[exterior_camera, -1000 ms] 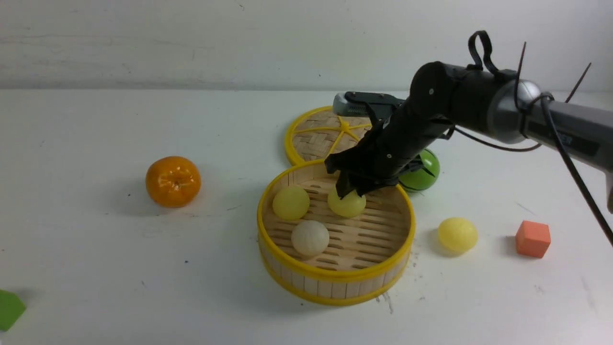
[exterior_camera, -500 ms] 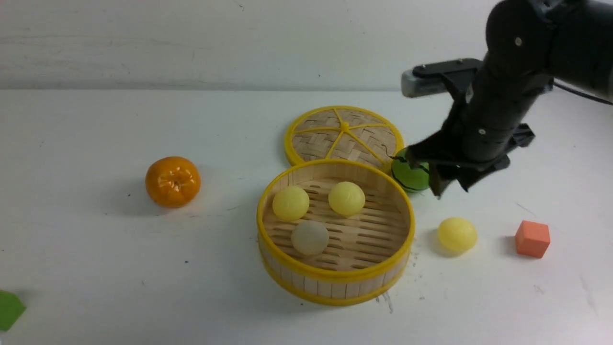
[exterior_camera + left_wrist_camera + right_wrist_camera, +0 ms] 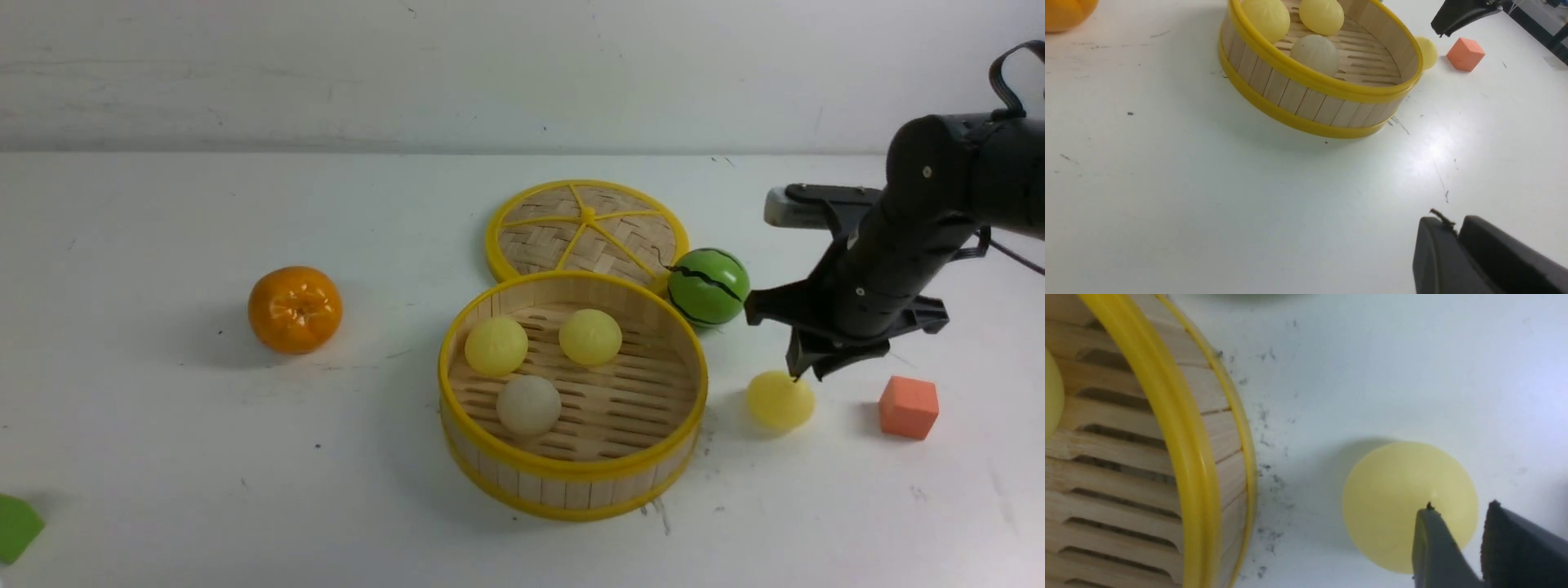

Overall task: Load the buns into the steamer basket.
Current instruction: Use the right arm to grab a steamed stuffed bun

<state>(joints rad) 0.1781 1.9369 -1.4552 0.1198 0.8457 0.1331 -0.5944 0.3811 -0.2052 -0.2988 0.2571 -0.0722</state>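
Note:
The steamer basket (image 3: 571, 482) stands mid-table and holds two pale yellow buns (image 3: 495, 345) (image 3: 590, 336) and the off-white bun (image 3: 529, 404). The fourth yellow bun (image 3: 780, 400) lies on the table just right of the basket. My right gripper (image 3: 804, 371) hangs just above this bun's far right side, slightly open and empty. In the right wrist view the bun (image 3: 1392, 498) lies under one finger of the gripper (image 3: 1459, 508), beside the basket wall (image 3: 1220, 433). My left gripper (image 3: 1449, 224) is shut and empty, above bare table in front of the basket (image 3: 1298, 98).
The flat woven lid (image 3: 586, 233) lies behind the basket. A green striped ball (image 3: 708, 287) sits by the basket's far right rim. An orange cube (image 3: 908, 407) is right of the loose bun. The tangerine (image 3: 295, 309) is at the left, a green block (image 3: 15, 527) at the near left edge.
My right gripper let go of a yellow bun in the basket, lifted out, swung right and came down over the loose bun on the table. The three buns stay in the basket.

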